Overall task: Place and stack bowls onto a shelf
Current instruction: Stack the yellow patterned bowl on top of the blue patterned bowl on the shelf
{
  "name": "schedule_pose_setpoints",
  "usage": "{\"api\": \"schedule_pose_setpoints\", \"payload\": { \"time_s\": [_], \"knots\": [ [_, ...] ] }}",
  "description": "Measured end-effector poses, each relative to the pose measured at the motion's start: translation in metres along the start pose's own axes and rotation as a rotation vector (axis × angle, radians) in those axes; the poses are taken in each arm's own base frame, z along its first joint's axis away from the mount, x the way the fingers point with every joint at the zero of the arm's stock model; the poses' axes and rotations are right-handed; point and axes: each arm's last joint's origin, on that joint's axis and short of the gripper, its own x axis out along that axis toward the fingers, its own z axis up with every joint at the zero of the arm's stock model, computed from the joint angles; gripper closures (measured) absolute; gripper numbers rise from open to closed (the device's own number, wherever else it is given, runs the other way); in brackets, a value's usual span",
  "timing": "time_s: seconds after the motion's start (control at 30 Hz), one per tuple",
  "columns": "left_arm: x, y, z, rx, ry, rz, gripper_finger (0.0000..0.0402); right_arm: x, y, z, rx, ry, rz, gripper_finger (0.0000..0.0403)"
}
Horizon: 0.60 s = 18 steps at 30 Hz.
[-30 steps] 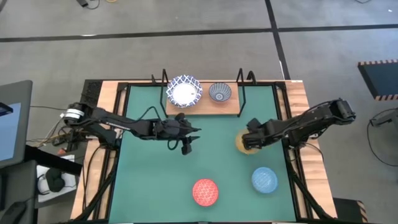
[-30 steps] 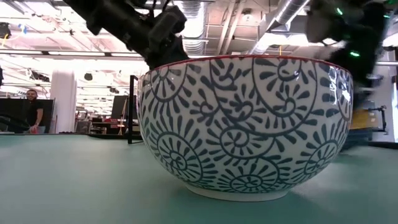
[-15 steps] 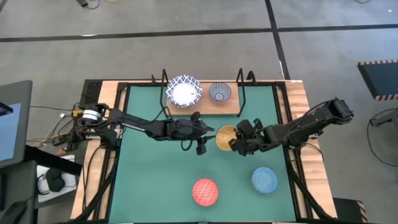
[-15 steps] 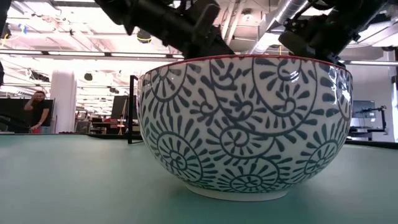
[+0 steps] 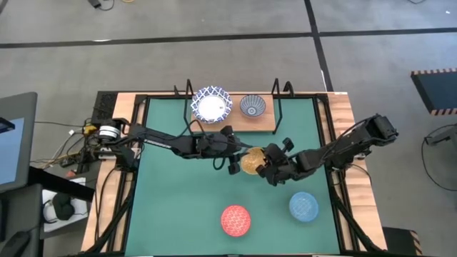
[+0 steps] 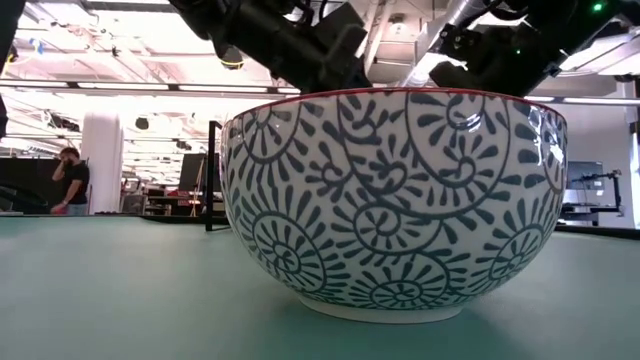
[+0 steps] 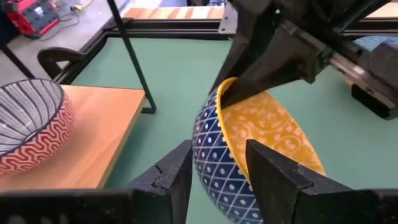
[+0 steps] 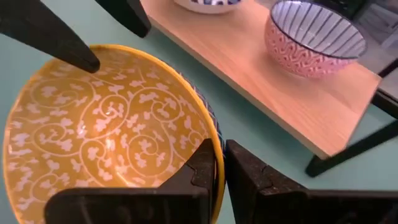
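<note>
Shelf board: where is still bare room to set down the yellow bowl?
The shelf is bare at its right end, beside the small striped bowl. The left end holds the wide white bowl; the gap between the two is narrow.

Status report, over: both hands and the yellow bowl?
Right hand shut on yellow bowl rim, mid-table. Left hand open astride opposite rim. Shelf path unobstructed.

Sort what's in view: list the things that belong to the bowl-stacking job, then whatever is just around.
Job:
yellow bowl, pinched at its rim by the right end effector, left end effector straddling the opposite rim
red bowl
light blue bowl
white blue-rimmed bowl
small striped bowl
shelf

Around:
green mat
person in the room behind
</note>
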Motion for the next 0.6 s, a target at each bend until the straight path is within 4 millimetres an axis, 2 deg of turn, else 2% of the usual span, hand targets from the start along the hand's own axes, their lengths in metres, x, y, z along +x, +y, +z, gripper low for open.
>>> {"api": "schedule_pose_setpoints", "payload": {
  "time_s": [0.2,0.37,0.47,0.6],
  "knots": [
    [-0.001,0.0,-0.001,0.001,0.011,-0.037,0.0267,0.0,0.001,0.006,-0.024,-0.059,-0.007,0.035],
    [-0.001,0.004,-0.007,-0.009,0.075,0.076,0.027,-0.003,0.006,0.014,-0.099,-0.15,-0.024,0.0348],
    [-0.001,0.005,-0.007,0.009,0.074,0.121,0.0292,-0.004,0.008,0.016,-0.12,-0.184,-0.046,0.0348],
    [0.0,0.007,-0.004,0.008,0.05,0.14,0.035,-0.005,0.008,0.018,-0.116,-0.215,-0.083,0.0347]
  ]
}}
